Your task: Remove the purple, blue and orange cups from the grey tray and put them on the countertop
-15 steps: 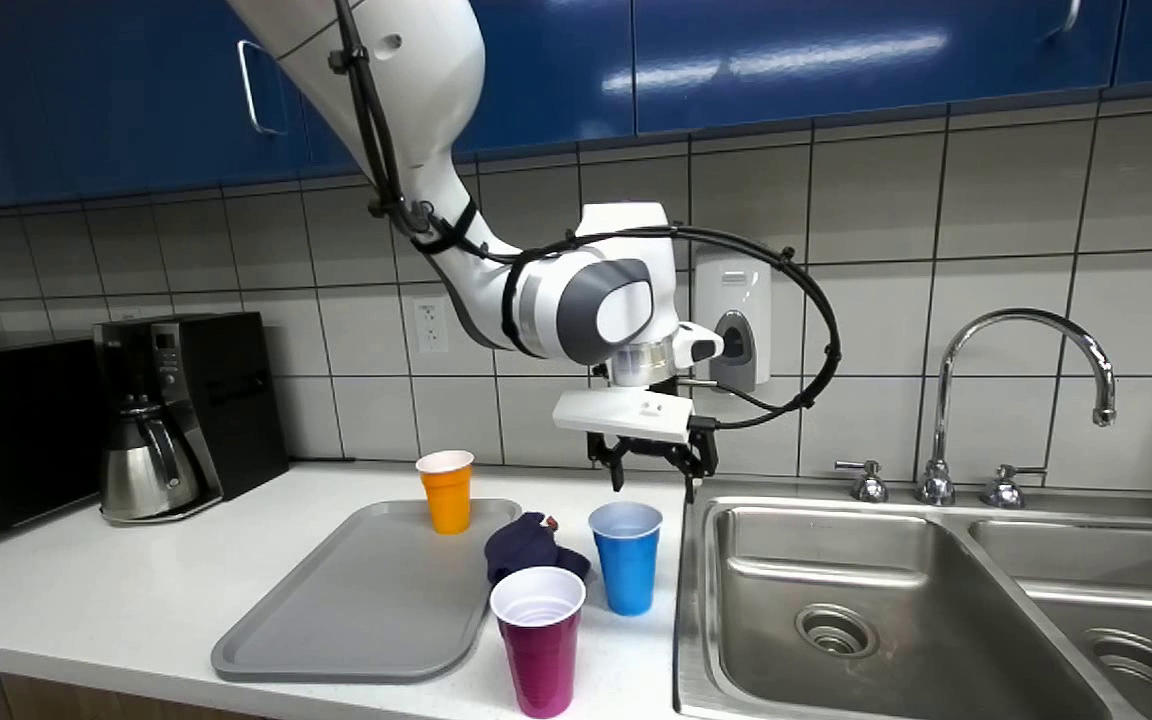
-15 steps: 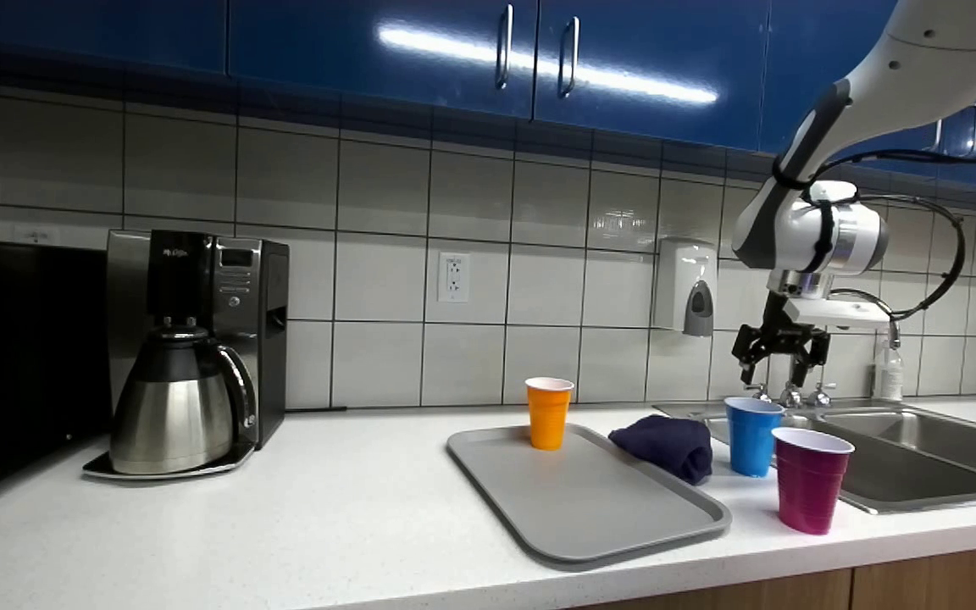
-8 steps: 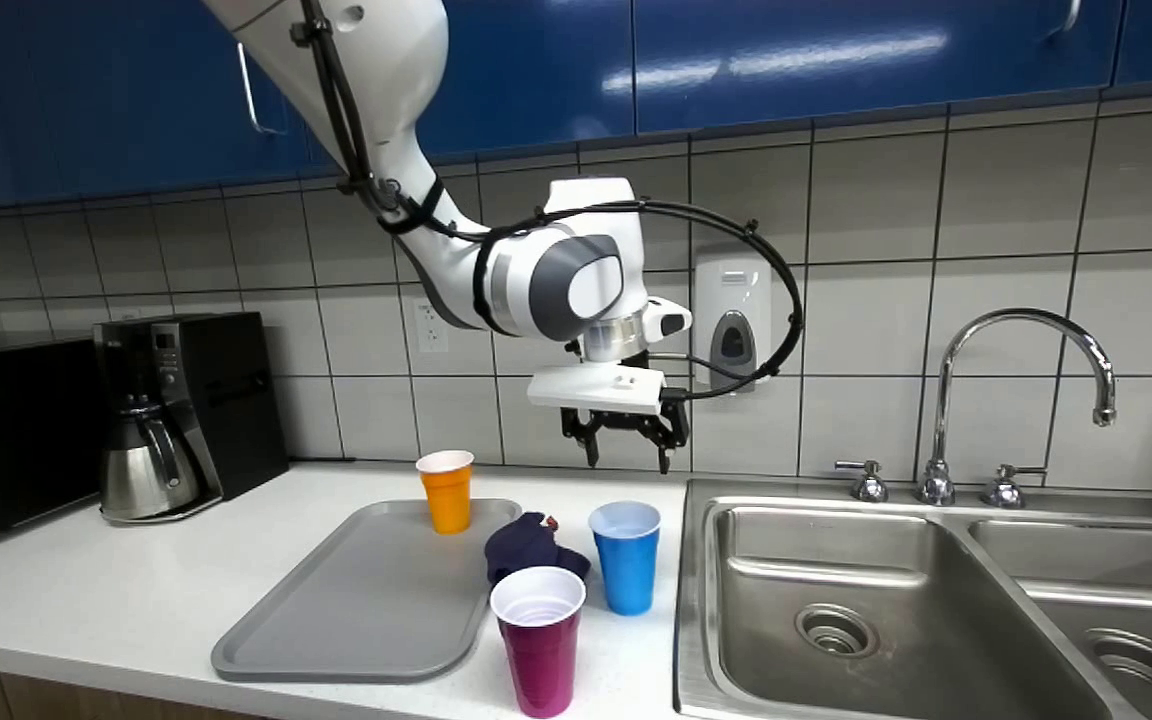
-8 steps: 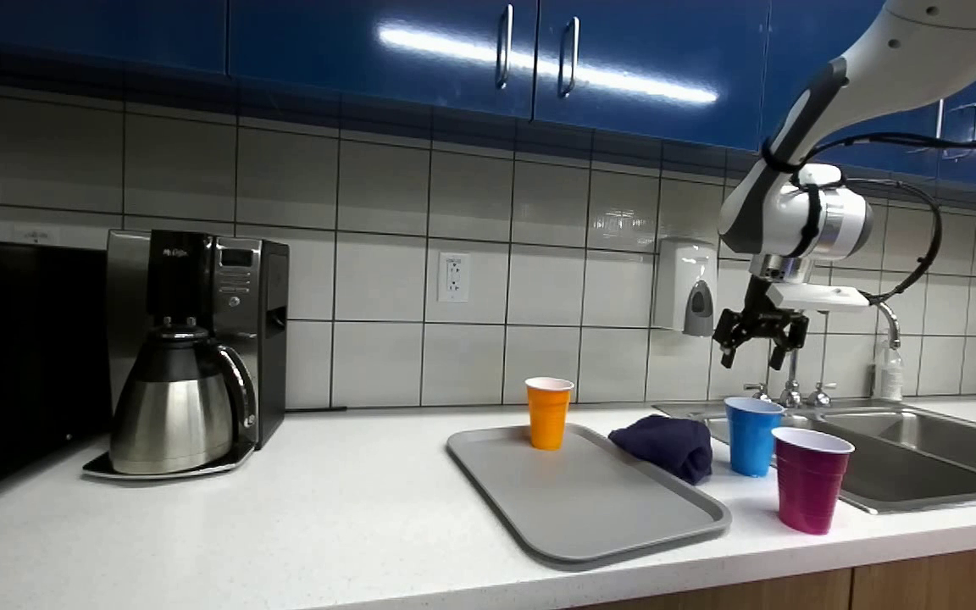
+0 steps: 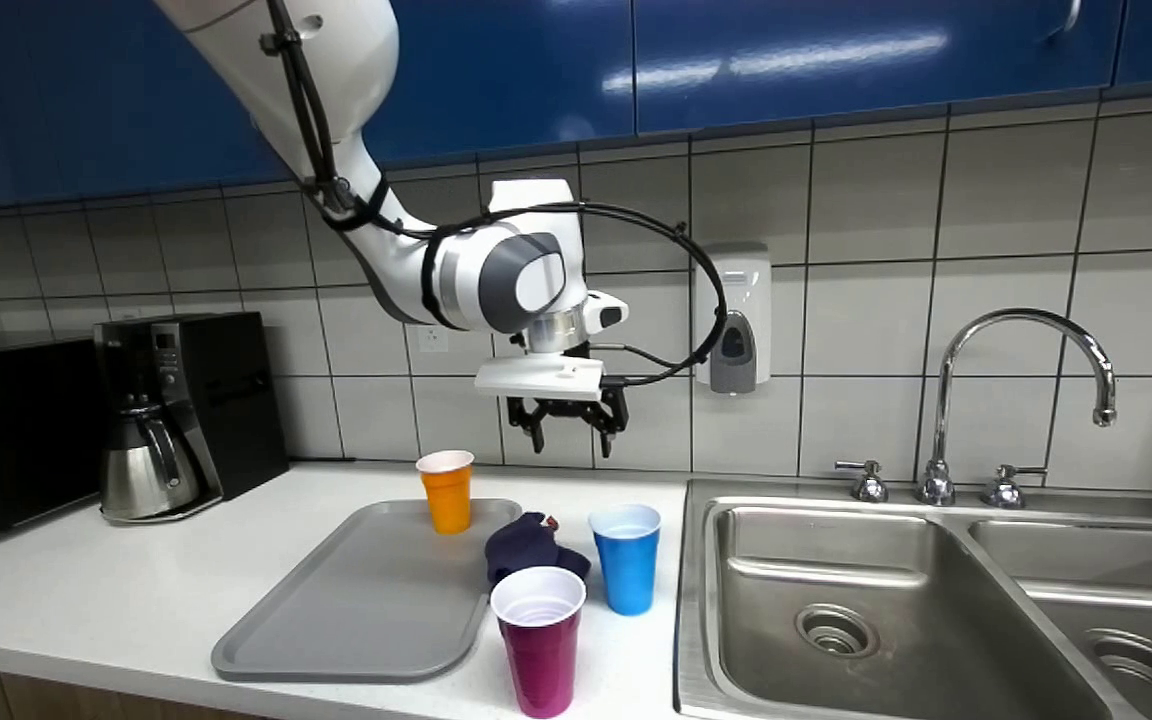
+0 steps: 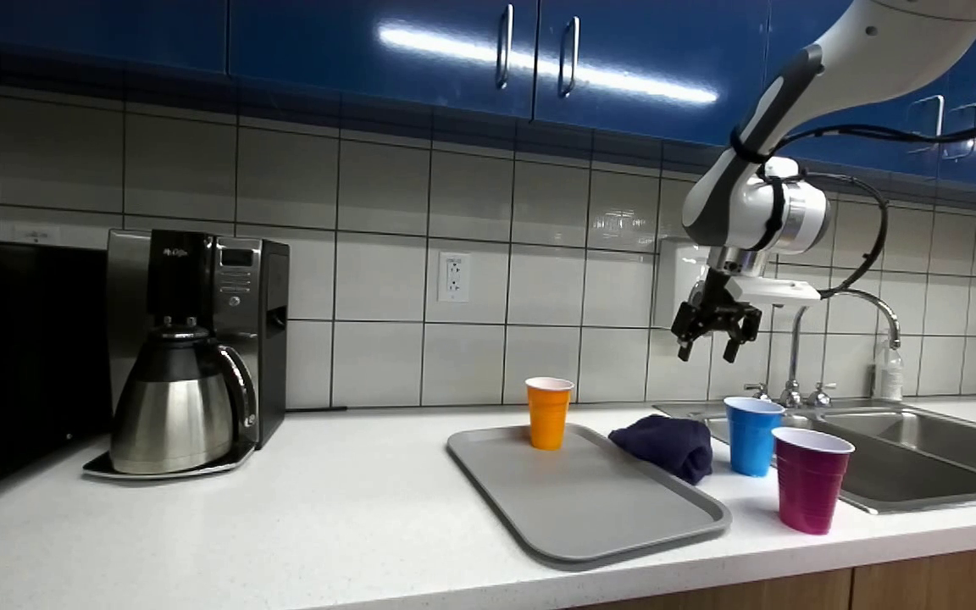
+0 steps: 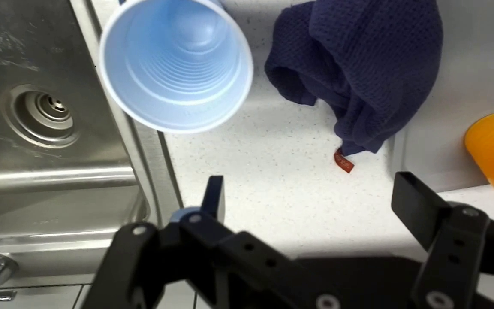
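With purple cup (image 5: 541, 660) and blue cup (image 5: 626, 572) on the countertop (image 6: 285, 525), the step in hand is presumably the orange cup (image 6: 548, 417), on the grey tray (image 6: 594, 504) (cut off in the wrist view, so alignment is uncertain), and the spread gripper (image 5: 571, 447) should cross and descend around it.

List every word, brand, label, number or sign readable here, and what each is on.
"Mr. Coffee": coffee maker; small and blurred, so a likely reading.
Its panel: marks too small.
Red tag on the cloth: marks too blurred.
Outlet: markings too small.
Dispenser: faint mark, too small.
Bottle: any label too small.
Nothing else readable.
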`<act>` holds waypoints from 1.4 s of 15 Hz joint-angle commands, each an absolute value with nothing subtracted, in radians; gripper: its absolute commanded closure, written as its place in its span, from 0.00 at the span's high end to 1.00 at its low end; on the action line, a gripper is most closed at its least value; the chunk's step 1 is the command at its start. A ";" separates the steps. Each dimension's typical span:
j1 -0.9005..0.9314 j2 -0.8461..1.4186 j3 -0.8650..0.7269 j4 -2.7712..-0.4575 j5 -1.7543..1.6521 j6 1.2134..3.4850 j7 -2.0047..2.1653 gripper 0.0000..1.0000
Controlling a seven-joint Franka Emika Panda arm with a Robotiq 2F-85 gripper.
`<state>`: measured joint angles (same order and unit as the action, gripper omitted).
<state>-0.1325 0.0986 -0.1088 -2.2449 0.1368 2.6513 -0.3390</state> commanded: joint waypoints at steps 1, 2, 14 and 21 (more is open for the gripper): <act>-0.110 0.080 -0.080 -2.257 0.120 2.671 -0.303 1.00; -0.101 0.084 -0.073 -2.254 0.120 2.673 -0.300 1.00; -0.028 0.124 0.003 -2.198 0.136 2.698 -0.281 1.00; -0.006 0.197 0.044 -2.147 0.139 2.743 -0.271 1.00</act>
<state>-0.0070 0.1531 0.0219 -2.1893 0.1375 2.7202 -0.2920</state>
